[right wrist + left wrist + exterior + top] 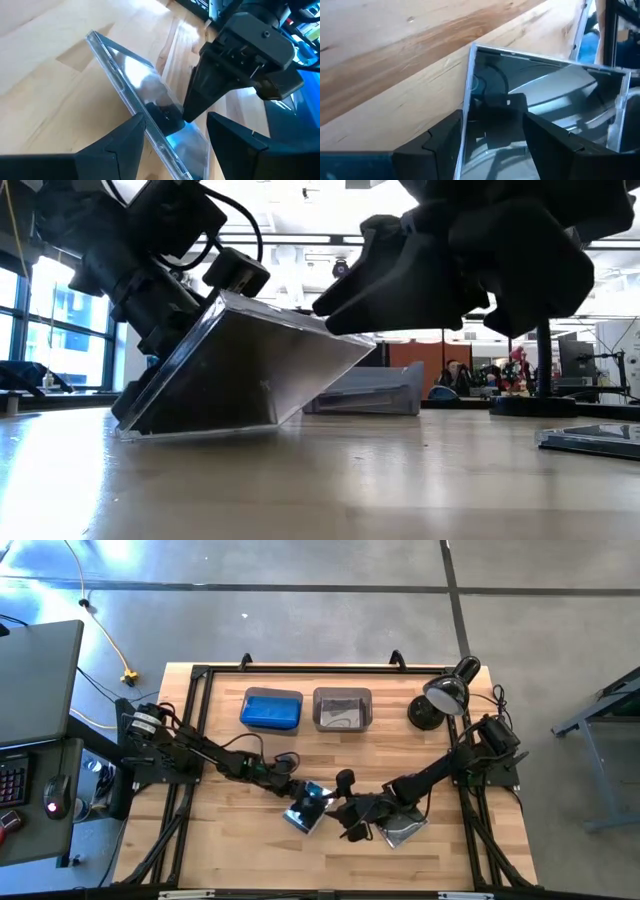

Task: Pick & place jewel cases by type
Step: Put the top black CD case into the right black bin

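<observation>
- Near the table's (230, 870) front middle, a dark case (306, 808) stood tilted, one edge down on the wood and the other lifted, as the low view (240, 370) showed.
- The left gripper (296, 792) reached in from the left side and was part open against the case's face; its wrist view showed the glossy face (545, 110) running between its fingers (440, 145).
- The right gripper (350, 812) came from the right side and met the same case at its opposite edge, close to the left one.
- In the right wrist view the case (145, 100) sat edge-on between the right fingers (125, 140), which stood apart on either side of it, with the left gripper (200, 100) against its face just beyond.
- A second dark case (398, 827) lay flat on the wood just right of the right gripper, partly under that arm; the low view showed it at the far right (595, 438).
- At the back of the table, a bin (271, 709) held blue cases, and a grey bin (342, 708) stood just beside it to the right.
- A black lamp (443, 695) stood at the back right corner.
</observation>
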Action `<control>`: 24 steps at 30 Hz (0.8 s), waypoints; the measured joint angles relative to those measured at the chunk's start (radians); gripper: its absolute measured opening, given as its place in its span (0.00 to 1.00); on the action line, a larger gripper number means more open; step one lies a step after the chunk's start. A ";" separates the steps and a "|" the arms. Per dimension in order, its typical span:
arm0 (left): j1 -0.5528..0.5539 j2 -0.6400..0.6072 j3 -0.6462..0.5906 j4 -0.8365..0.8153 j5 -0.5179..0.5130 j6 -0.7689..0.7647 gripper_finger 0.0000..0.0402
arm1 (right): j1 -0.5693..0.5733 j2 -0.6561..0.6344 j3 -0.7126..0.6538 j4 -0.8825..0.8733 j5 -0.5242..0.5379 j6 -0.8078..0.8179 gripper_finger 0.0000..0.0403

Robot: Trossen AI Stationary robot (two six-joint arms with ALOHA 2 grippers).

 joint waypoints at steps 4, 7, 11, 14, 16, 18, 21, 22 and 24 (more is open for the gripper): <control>0.008 -0.016 0.002 -0.022 -0.003 0.091 0.51 | 0.000 0.000 0.000 -0.014 -0.020 0.000 0.52; 0.030 -0.030 0.007 -0.059 0.019 0.182 0.51 | 0.002 0.002 -0.001 -0.036 -0.051 0.001 0.52; 0.061 -0.030 0.007 -0.065 0.086 0.330 0.51 | 0.003 0.003 -0.001 -0.033 -0.031 0.004 0.52; 0.062 -0.031 0.007 -0.078 0.110 0.419 0.51 | 0.002 0.003 -0.001 -0.032 -0.027 0.005 0.52; 0.061 -0.031 0.007 -0.087 0.109 0.509 0.51 | 0.003 0.003 -0.001 -0.032 -0.028 0.006 0.52; 0.062 -0.032 0.006 -0.093 0.123 0.607 0.51 | 0.002 0.003 -0.001 -0.034 -0.036 0.008 0.52; 0.063 -0.032 0.005 -0.096 0.126 0.719 0.51 | 0.002 0.003 -0.002 -0.036 -0.048 0.016 0.52; 0.063 -0.032 0.005 -0.096 0.124 0.752 0.51 | 0.002 0.003 -0.002 -0.036 -0.049 0.029 0.52; 0.063 -0.044 0.004 -0.108 0.120 0.824 0.51 | 0.002 0.003 -0.002 -0.036 -0.049 0.049 0.52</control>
